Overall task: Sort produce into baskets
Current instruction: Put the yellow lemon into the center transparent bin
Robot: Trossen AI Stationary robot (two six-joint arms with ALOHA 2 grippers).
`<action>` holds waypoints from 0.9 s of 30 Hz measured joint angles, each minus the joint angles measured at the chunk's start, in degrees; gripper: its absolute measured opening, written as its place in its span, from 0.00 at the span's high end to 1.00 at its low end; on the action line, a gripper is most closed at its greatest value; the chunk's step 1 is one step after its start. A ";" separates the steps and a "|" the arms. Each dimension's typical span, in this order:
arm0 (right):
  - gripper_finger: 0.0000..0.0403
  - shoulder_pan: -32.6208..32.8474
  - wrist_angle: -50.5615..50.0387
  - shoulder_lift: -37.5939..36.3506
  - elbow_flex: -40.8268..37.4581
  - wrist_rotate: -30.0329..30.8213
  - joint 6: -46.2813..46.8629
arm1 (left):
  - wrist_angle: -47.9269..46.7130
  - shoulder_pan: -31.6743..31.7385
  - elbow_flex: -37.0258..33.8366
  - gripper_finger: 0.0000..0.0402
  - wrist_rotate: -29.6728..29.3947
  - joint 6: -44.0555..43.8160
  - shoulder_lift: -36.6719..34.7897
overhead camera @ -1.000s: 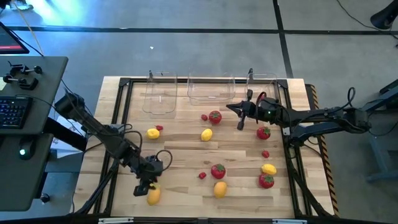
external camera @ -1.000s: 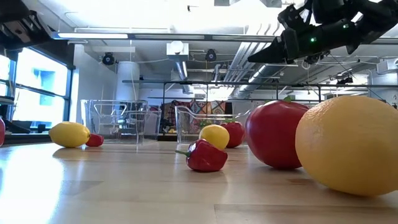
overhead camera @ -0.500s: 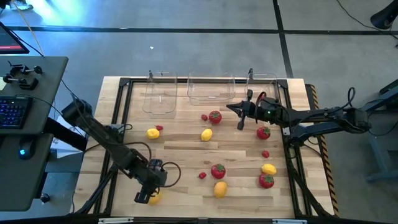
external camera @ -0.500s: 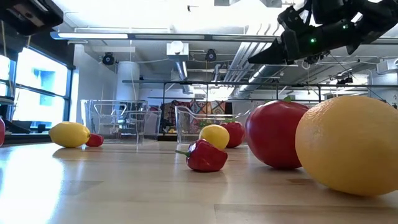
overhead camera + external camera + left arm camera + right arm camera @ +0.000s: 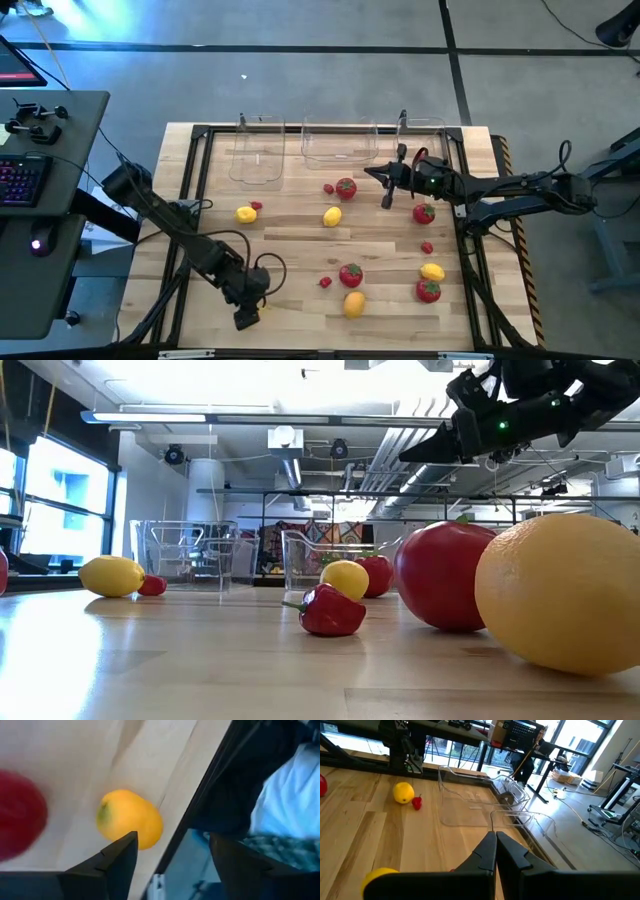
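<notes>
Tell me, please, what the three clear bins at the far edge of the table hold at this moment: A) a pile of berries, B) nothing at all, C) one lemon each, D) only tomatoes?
B: in the high view all three clear bins show only bare walls and floor, while the fruit, such as a tomato and a lemon, lies out on the table.

grey concrete floor (image 5: 330, 70), dark desk (image 5: 45, 190) with keyboard (image 5: 18, 180), large windows (image 5: 55, 500), exposed ceiling ducts (image 5: 290, 445).
</notes>
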 joint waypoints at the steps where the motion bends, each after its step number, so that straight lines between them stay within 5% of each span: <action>1: 1.00 0.01 0.00 0.00 0.00 0.00 -0.01 | 1.90 -0.06 -1.03 0.39 0.36 -2.03 0.04; 9: 1.00 0.00 0.02 0.00 0.00 0.15 -0.62 | 18.26 -2.38 -8.49 0.31 0.03 -15.58 0.04; 27: 1.00 0.02 1.17 0.00 0.02 0.14 -0.62 | 6.67 -2.55 -8.05 0.31 0.01 -15.21 -1.15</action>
